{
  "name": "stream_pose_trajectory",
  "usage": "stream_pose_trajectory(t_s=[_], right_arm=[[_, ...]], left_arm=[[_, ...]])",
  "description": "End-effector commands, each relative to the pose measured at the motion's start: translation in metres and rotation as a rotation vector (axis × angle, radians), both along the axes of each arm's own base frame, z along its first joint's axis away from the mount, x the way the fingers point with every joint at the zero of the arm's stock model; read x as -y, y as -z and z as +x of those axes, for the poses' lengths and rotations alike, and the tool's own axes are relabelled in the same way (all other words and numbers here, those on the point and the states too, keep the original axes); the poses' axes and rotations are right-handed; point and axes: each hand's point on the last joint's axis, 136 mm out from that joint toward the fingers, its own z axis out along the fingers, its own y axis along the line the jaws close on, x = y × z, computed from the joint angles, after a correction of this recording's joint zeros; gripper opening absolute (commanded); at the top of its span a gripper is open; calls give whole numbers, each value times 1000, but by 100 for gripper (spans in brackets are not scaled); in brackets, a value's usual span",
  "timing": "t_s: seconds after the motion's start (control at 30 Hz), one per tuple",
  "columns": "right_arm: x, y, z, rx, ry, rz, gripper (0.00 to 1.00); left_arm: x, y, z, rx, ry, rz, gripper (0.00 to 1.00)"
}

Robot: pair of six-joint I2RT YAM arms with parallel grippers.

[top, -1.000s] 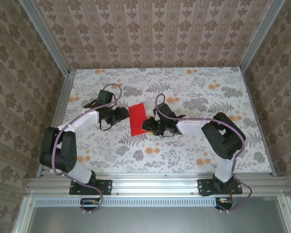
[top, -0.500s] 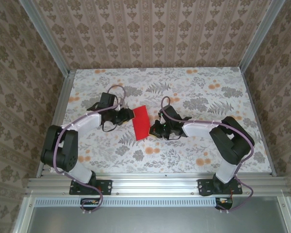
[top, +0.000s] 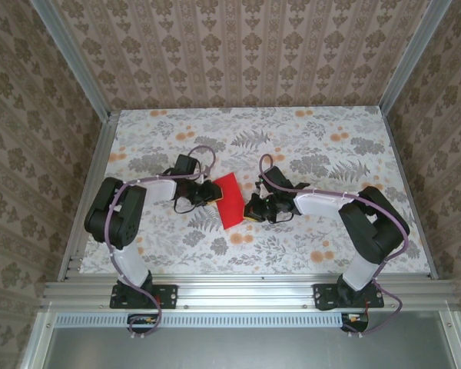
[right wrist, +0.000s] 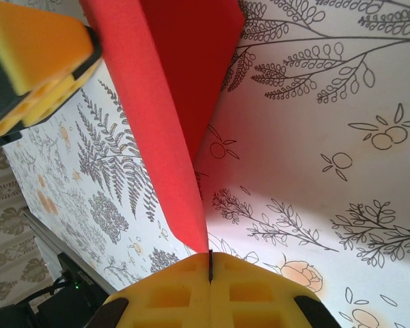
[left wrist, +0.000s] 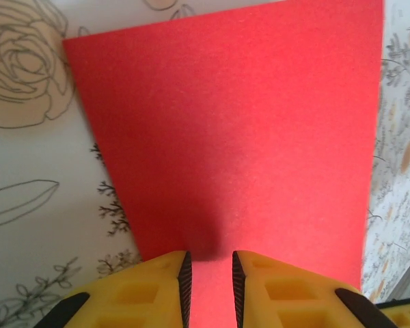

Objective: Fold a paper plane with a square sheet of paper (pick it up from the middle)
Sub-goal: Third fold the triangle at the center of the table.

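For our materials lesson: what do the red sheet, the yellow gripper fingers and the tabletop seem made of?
The red sheet looks like thin matte paper: fine grain, curving limply. The yellow fingers seem moulded plastic, dull, with recessed pockets. The tabletop has a smooth floral-printed covering, material unclear.

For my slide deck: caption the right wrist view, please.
Right gripper shut on the thin bright red paper sheet above the floral tabletop.

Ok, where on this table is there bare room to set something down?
Bare: the far strip of the table along the back wall, and the near strip along the front rail. Crowded: the middle, where the left pincer and right pincer meet at the red sheet, the left arm and right arm stretched across either side.
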Motion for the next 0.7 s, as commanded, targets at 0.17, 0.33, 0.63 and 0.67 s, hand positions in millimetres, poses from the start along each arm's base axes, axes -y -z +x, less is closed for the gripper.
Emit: stream_pose_trajectory(t_s=[0.17,0.33,0.63,0.67], right_arm=[[6,-3,0,18,44,10,19],[12,-2,-4,-4,80,-9,16],[1,-8,8,39,81,36,2],[-1,-10,11,49,76,48,1]], left_arm=[[-4,15,-1,13,27,79,22],[-5,20,-4,3,30,102,21],[-5,23,-4,-2,38,109,20],[-5,24,-5,-5,37,112,20]])
